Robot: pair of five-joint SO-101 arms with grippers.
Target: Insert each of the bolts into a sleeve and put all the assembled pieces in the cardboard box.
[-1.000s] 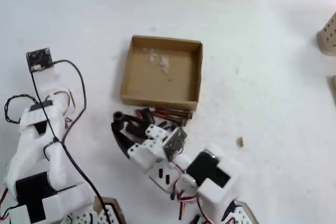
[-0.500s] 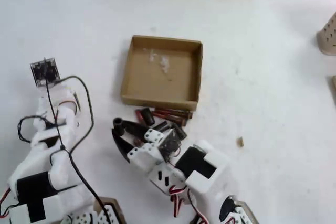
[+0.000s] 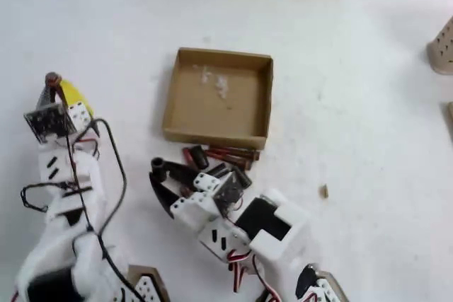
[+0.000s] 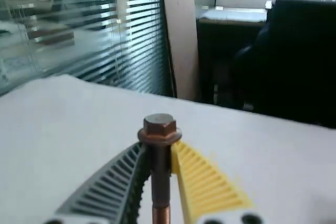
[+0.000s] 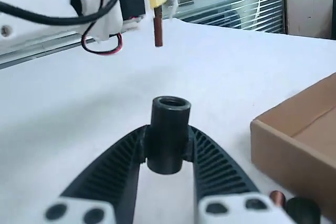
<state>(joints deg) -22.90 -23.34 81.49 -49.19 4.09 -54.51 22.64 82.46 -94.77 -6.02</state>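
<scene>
Left end effector (image 4: 157, 153) pinches a copper hex-head bolt (image 4: 159, 128) upright — right end effector (image 5: 168, 136) clamps a black cylindrical sleeve (image 5: 169, 114).

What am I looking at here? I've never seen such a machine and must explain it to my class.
Two small robot arms sit side by side at a white table. One picture looks down from above; the other two come from cameras on each arm's wrist. The left gripper is shut on a copper-coloured bolt, held off the table. The right gripper is shut on a black sleeve, opening upward. More bolts and sleeves lie beside a cardboard box.
</scene>
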